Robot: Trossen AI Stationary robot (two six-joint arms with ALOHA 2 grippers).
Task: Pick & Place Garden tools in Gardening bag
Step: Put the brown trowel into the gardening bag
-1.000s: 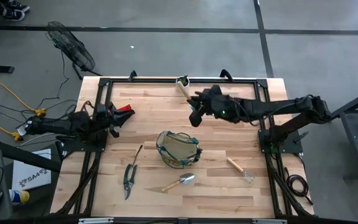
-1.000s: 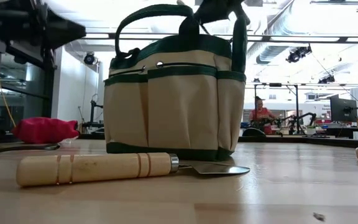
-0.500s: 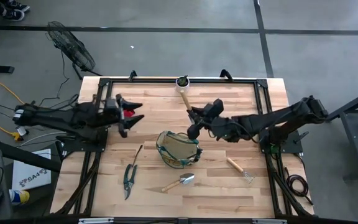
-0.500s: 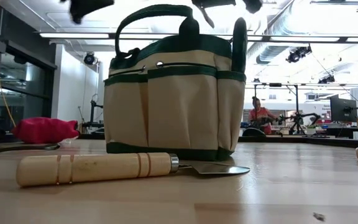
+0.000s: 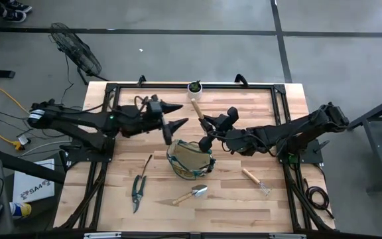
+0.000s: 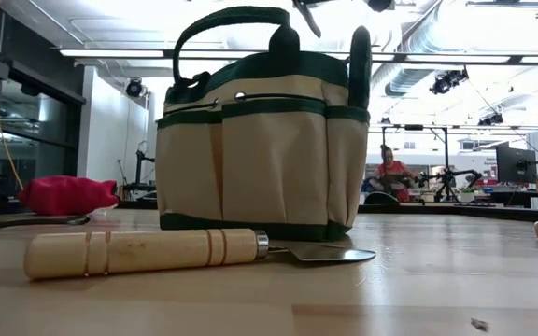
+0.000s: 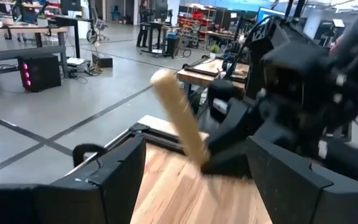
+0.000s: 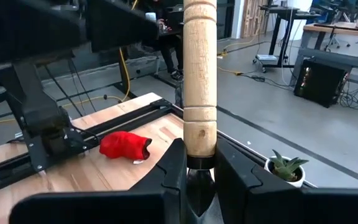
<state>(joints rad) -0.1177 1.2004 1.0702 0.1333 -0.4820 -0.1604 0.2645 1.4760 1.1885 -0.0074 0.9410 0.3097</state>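
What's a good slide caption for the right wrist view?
Right gripper clamps a wooden-handled tool upright, red item on the table beyond.

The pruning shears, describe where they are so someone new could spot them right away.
Find the tan gardening bag mid-table in the high view. Toward the left arm's side, near the front edge, lie the pruning shears: dark-handled, while the trowel nearby has a wooden handle.

You are seeing the gardening bag sitting mid-frame, shears lying lower left, a trowel lying just below, and a fork lying lower right.
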